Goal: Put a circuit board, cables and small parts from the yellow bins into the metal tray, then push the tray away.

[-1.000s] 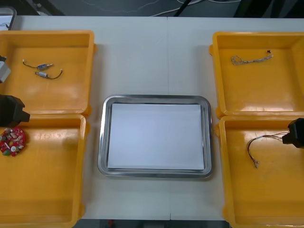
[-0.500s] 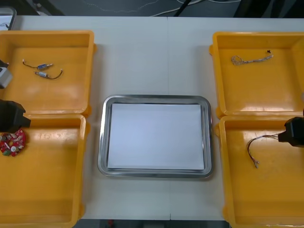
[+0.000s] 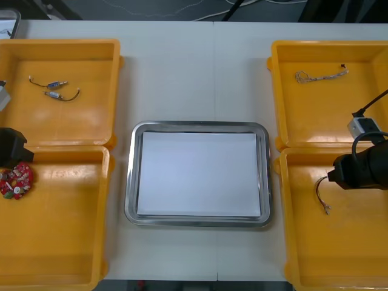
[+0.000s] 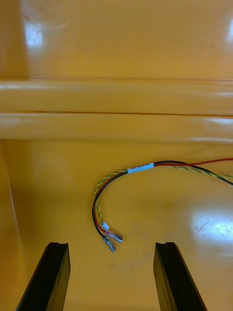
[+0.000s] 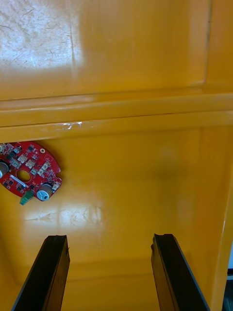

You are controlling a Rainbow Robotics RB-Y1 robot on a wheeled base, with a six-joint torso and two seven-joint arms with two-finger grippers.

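My left arm (image 3: pixel 12 145) is hanging at the bench's left edge, over the wall between the two left bins. My left fingers (image 5: pixel 57 267) are standing wide open, gripping nothing, above the bare floor of the near left bin (image 3: pixel 60 242). The board (image 3: pixel 16 180) (image 5: pixel 29 167) is lying flat and face up by that bin's far wall, out beyond one finger and apart from it. In the far left bin (image 3: pixel 91 121), two small metal parts (image 3: pixel 54 88) are lying one behind the other, each stretched left to right with a thin wire curling off it.

The tray (image 3: pixel 130 182) is sitting mid-bench (image 3: pixel 194 73), white inside, its long side running left to right.

In the far right bin (image 3: pixel 315 121), a twisted cable (image 3: pixel 321 76) is lying stretched left to right. My right arm (image 3: pixel 357 170) is reaching over the near right bin (image 3: pixel 339 254), and my right fingers (image 4: pixel 56 272) are also standing open and gripping nothing. The cable (image 3: pixel 320 191) (image 4: pixel 141 168) is lying on the bin floor, its loose ends pointing toward the gap between my fingertips. From there it is arcing toward the far wall and running off sideways.
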